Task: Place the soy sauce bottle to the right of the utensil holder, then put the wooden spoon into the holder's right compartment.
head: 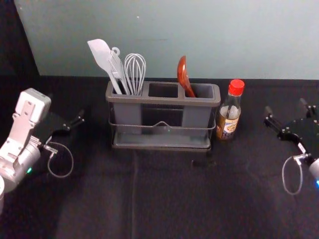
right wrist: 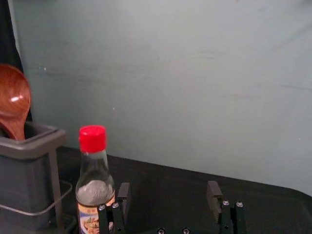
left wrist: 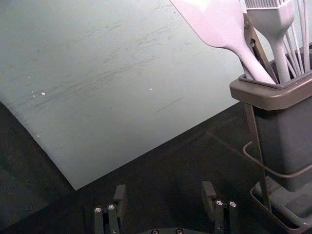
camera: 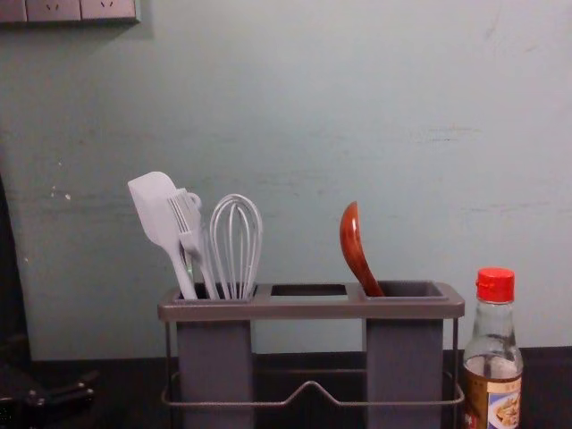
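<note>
The wooden spoon [head: 183, 74] leans in the right compartment of the utensil holder [head: 162, 100]; the soy sauce bottle [head: 230, 112] stands just right of it. Left end effector [head: 67, 108] and right end effector [head: 285, 107] flank them, both open.

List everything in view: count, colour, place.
utensil holder: 1, grey, on tabletop
spatula: 1, pale, holder's left compartment
brush: 1, pale, same compartment
whisk: 1, pale, same compartment
wooden spoon: 1, reddish-brown, right compartment
soy sauce bottle: 1, brown, red-capped, right of holder
tabletop: 1, black, underneath
wall: 1, grey-green, behind
sockets: 3, grey, upper wall
backdrop: 1, black, left of wall
left gripper: 1, black, open, left of holder
right gripper: 1, black, open, right of bottle
</note>
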`<action>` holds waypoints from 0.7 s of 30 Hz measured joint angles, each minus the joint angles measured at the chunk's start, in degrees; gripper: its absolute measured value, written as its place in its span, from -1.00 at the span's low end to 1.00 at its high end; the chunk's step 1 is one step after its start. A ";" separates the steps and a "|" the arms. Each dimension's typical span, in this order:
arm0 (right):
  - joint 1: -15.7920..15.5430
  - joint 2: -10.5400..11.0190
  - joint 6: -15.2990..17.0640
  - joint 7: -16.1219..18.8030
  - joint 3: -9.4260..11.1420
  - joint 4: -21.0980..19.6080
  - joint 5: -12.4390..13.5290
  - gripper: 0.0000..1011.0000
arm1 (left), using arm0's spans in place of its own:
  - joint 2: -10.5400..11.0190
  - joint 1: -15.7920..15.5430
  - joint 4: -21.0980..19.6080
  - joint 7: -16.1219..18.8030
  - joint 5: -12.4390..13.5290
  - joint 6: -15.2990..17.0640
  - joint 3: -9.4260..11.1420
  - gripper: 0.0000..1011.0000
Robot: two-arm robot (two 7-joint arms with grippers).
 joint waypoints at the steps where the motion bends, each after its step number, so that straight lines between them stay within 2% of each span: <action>1: 0.24 -0.29 -0.19 0.02 -0.12 0.59 -0.57 0.98 | 0.00 0.00 0.00 0.00 0.00 0.00 0.00 0.99; 7: 0.81 -1.26 -0.35 0.50 -0.15 2.05 -1.95 0.98 | 0.00 0.00 0.00 0.00 0.00 0.00 0.00 0.99; 21: 0.94 -2.62 0.02 1.93 0.85 2.55 -3.34 0.98 | 0.00 0.00 0.00 0.00 0.00 0.00 0.00 0.99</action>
